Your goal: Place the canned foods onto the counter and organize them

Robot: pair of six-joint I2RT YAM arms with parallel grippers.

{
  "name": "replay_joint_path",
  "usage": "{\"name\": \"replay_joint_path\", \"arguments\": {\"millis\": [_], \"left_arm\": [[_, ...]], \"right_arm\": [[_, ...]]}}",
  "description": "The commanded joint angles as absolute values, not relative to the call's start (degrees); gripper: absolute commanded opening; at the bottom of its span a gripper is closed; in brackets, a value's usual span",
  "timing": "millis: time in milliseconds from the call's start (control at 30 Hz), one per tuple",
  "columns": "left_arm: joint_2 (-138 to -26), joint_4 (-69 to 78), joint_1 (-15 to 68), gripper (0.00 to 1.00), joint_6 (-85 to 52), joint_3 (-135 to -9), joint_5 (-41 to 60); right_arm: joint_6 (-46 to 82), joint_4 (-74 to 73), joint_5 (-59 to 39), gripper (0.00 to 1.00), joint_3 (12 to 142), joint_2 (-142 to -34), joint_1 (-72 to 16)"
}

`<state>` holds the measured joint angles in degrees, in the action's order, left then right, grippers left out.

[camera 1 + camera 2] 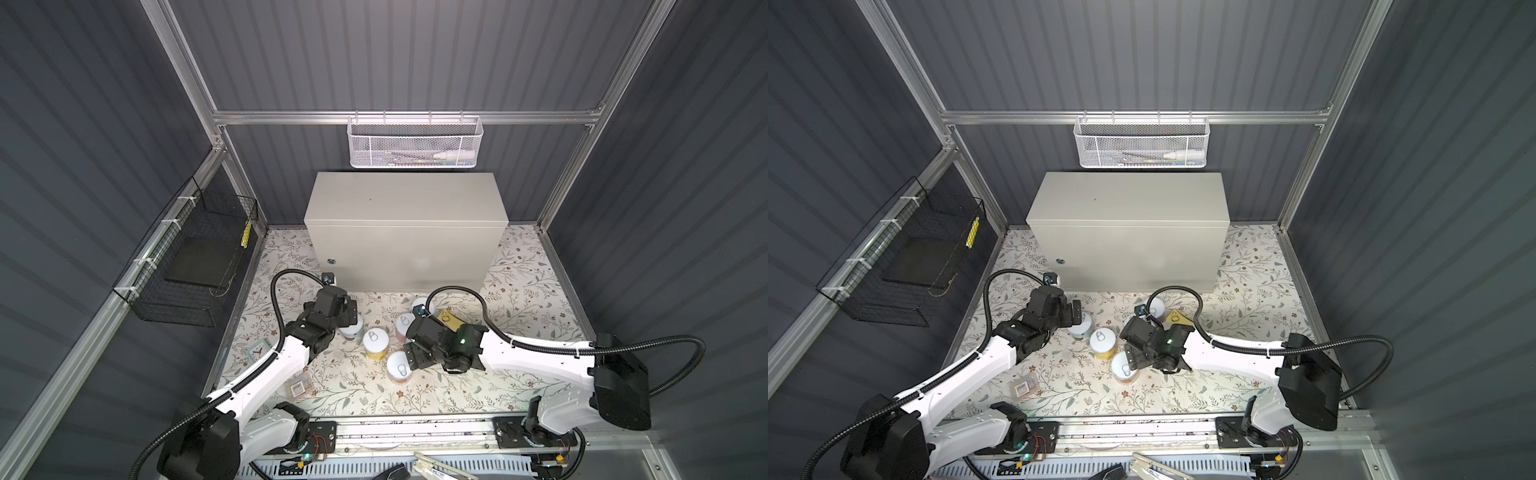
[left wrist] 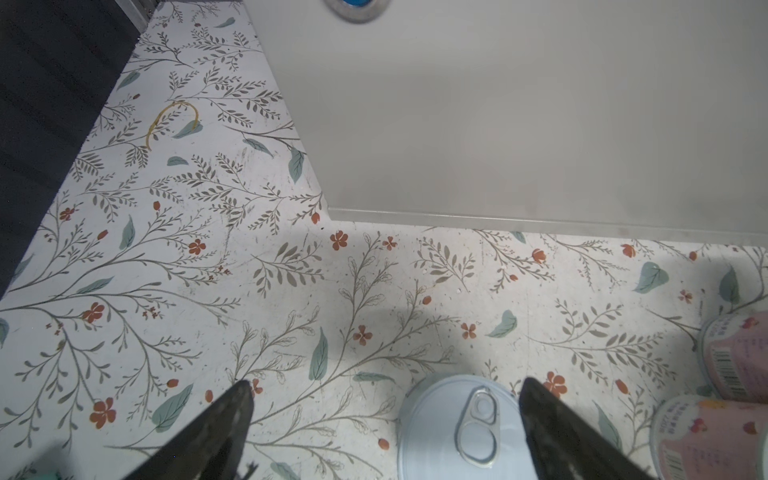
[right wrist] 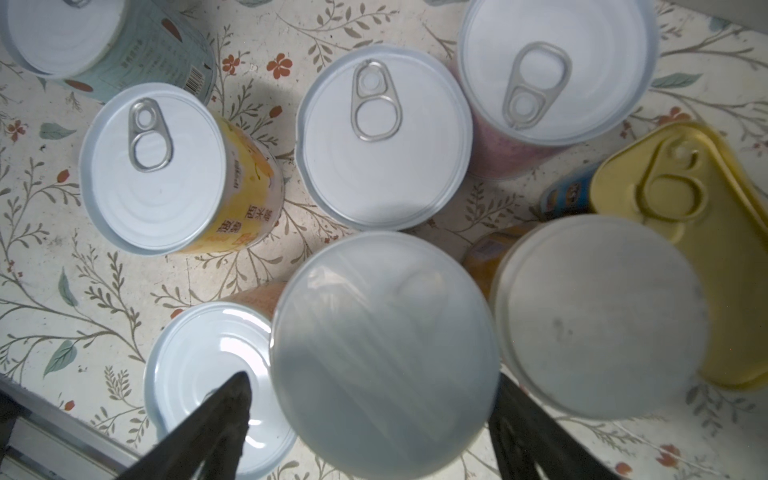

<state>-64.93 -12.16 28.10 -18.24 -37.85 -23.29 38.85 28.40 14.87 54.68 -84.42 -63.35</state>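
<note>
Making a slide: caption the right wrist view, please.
Right tool straddles a blurred can among other cans and a gold tin on floral mat.

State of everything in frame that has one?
Counter: door shut, top bare of cans.
Cans: upright on the mat.
Gold tin: flat on mat, sealed.
Left gripper: open above one can.
Right gripper: jaws astride another can, contact unclear.
White basket: hanging, items inside.
Black basket: hanging, dark slab inside.
</note>
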Motion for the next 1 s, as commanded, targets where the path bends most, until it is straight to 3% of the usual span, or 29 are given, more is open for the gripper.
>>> {"name": "replay_joint_path", "arguments": {"millis": [0,300,500,800,967], "left_arm": [[-65.6,-11.6,28.2,1.0,-17.8,-37.9,-22.2],[-65.9,-11.1,28.2,1.0,-17.7,-37.6,-21.7],[-66.4,-10.2,28.2,1.0,-17.7,-37.2,-21.5],[-67.4,-9.8,28.2,1.0,-17.9,-37.3,-20.7],[-68.0,-9.4,28.2,1.0,-17.7,-37.3,-19.6]], "right_arm": [[39.6,28.3,16.4,0.86,56.4,-86.0,-63.0],[40.5,28.5,17.7,0.79,56.9,-88.1,-61.8],[40.4,30.5,19.6,0.83,58.9,-90.4,-61.6],[39.9,31.4,18.6,0.72,62.6,-93.7,-61.6],[40.3,31.1,19.0,0.71,62.3,-93.7,-61.5]]}}
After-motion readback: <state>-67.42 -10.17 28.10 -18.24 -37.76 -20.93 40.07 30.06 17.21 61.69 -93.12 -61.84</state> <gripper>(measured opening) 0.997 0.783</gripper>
